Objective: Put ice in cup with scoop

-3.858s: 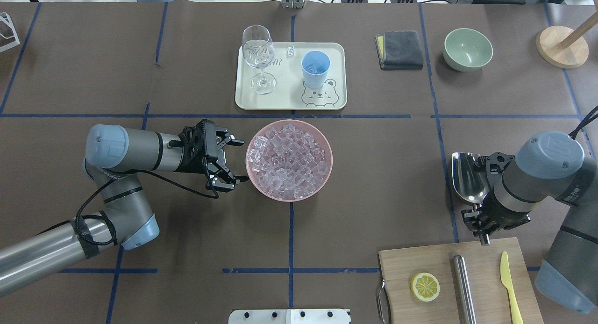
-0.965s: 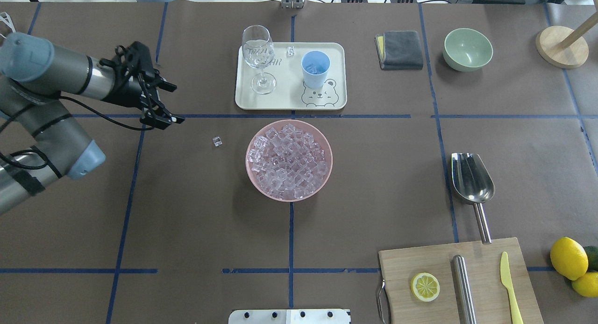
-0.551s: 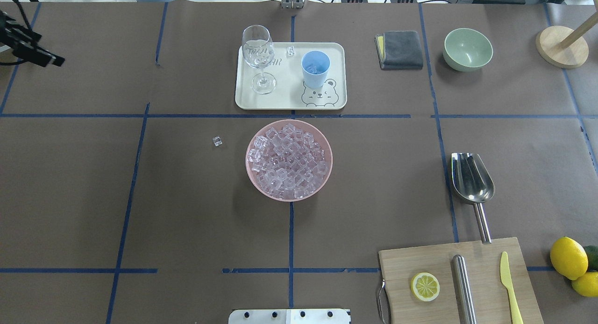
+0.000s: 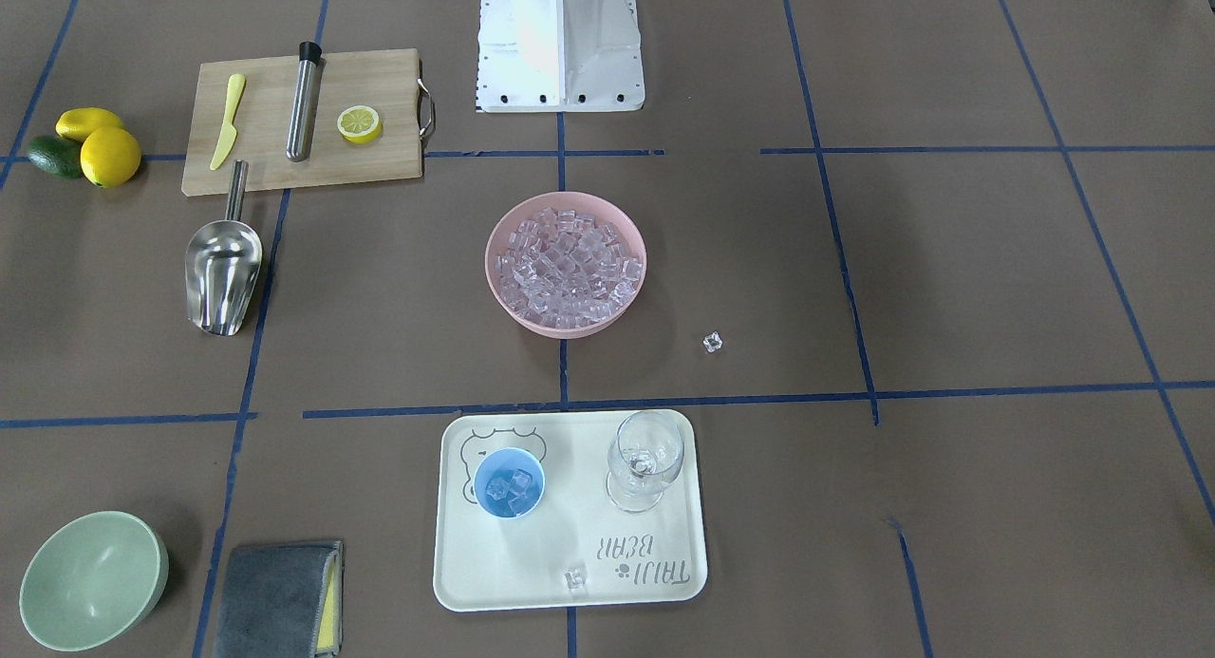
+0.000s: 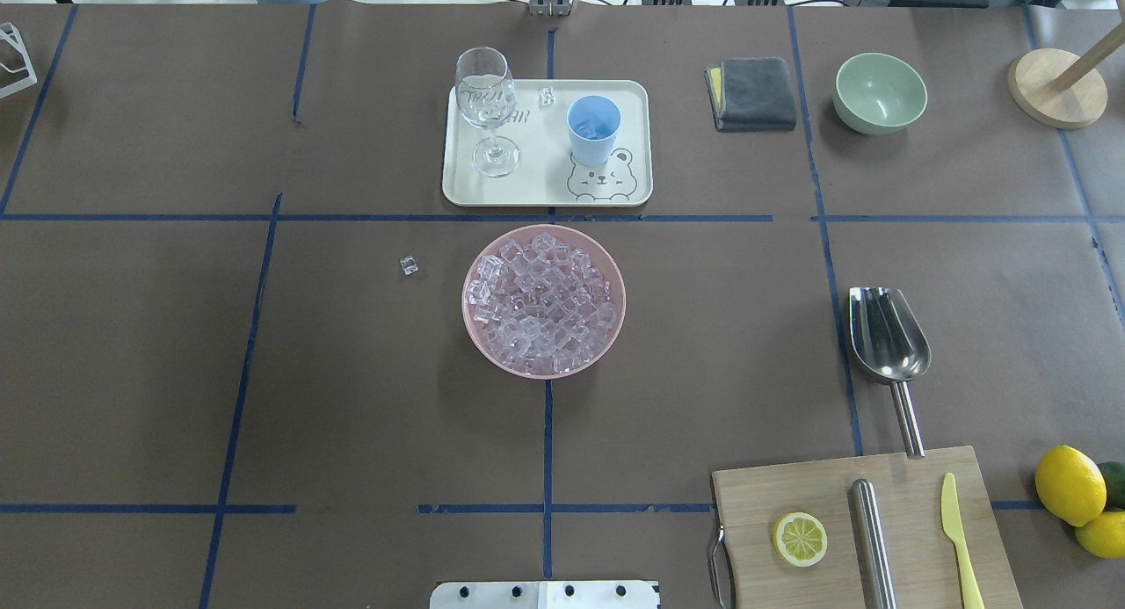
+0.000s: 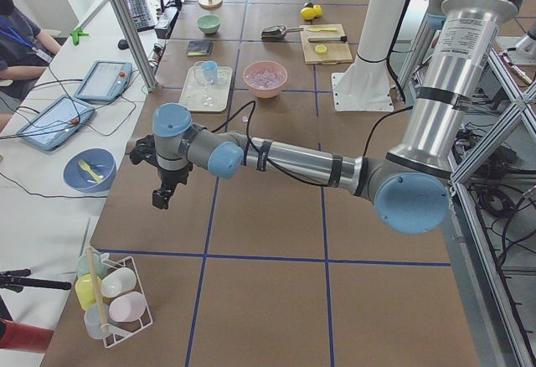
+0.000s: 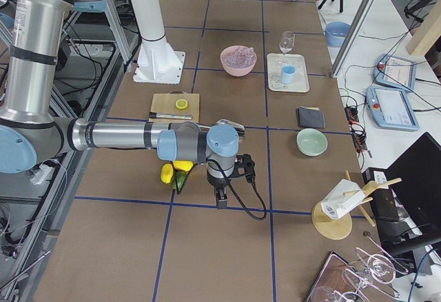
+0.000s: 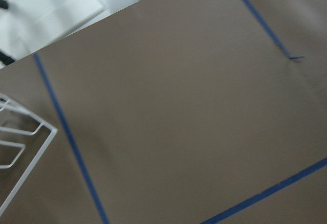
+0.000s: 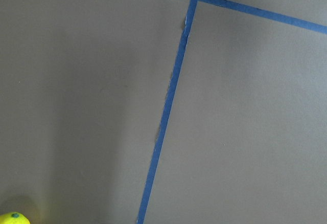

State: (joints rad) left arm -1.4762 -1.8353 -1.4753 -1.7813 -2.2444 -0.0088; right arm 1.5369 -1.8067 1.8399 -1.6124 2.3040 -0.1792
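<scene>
End effectors [image 6: 159, 198] [image 7: 220, 200] — seemingly empty — off scoop [image 5: 888, 337]

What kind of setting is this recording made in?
Probably a robotics lab bench staged as a drinks station: a paper-covered table gridded with blue tape, tablets beside it, and props like the scoop and pink bowl of ice.

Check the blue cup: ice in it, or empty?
Holds ice, partly filled. The front view shows a few clear ice cubes in the bottom of the cup, which stands upright on the tray.
</scene>
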